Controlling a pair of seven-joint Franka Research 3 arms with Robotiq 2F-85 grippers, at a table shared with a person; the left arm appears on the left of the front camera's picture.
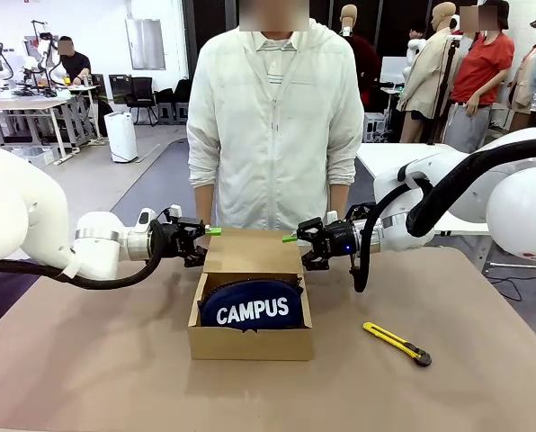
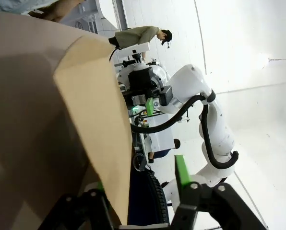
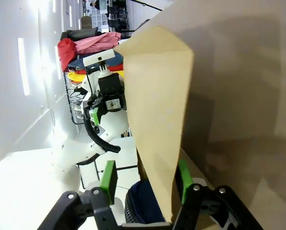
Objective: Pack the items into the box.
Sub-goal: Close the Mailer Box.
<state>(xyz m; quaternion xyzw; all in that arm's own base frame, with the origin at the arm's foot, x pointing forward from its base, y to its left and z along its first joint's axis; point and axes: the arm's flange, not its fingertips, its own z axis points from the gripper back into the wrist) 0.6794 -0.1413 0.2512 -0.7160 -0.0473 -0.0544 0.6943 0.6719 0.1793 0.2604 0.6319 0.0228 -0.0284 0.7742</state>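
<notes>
Front: pouch (image 1: 250, 309) lies inside box (image 1: 250, 343), mid-surface (image 1: 88, 360). Lid flap (image 1: 250, 252) stands up at the back. Left gripper (image 1: 205, 236) and right gripper (image 1: 295, 238) sit at its two side edges. Utility knife (image 1: 397, 343) is right of box, apart.
Left wrist: jaws parted astride flap edge, not clamped.
Right wrist: jaws likewise apart around flap, gap beside one pad (image 3: 108, 176).

L grip (image 1: 205, 245): lid flap (image 1: 253, 250) L edge betw. fingers | R grip (image 1: 297, 250): flap R edge betw. fingers | box (image 1: 250, 343) below, betw. both; pouch (image 1: 250, 309) in it | knife (image 1: 397, 343) on table (image 1: 88, 369), R of R grip, nearer cam | person (image 1: 275, 117) behind flap
</notes>
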